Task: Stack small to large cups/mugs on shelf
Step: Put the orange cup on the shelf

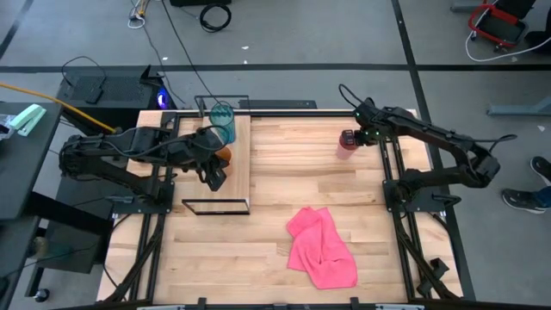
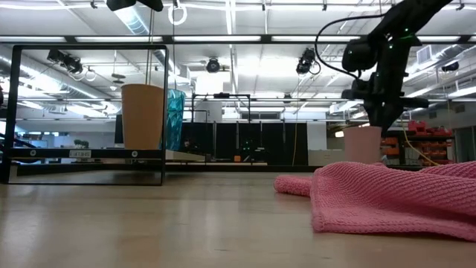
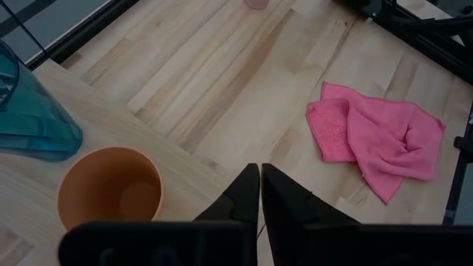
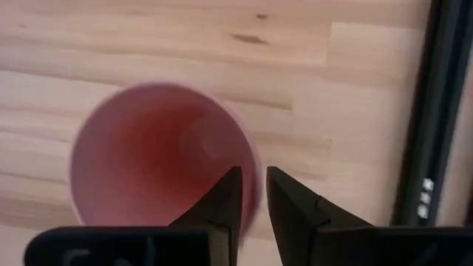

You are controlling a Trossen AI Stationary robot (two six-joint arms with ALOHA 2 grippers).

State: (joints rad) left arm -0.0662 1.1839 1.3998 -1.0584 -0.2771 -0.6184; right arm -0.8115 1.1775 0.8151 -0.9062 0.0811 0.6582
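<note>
The shelf (image 1: 237, 185), a light-wood board in a black wire frame, stands at the table's left. The teal cup (image 1: 222, 120) and the orange cup (image 1: 224, 154) stand upright on it, side by side; both also show in the left wrist view, teal cup (image 3: 29, 111) and orange cup (image 3: 111, 196). My left gripper (image 1: 215, 176) is shut and empty, just near of the orange cup, above the board. The small pink cup (image 1: 346, 145) is upright at the table's far right. My right gripper (image 1: 353, 138) is closing on it from above. My right gripper straddles the pink cup's wall at the rim (image 4: 255, 185), one finger (image 4: 230, 193) inside the cup and one (image 4: 290, 201) outside. The fingers point down from above. The cup stays upright; the pink cloth hides its foot in the low view, so I cannot tell whether it is lifted.
A crumpled pink cloth (image 1: 320, 248) lies on the tabletop (image 1: 301, 172) toward the near middle. The shelf's wire frame (image 2: 89, 155) rises over the board. Black frame bars (image 1: 392, 172) run along the table's right side.
</note>
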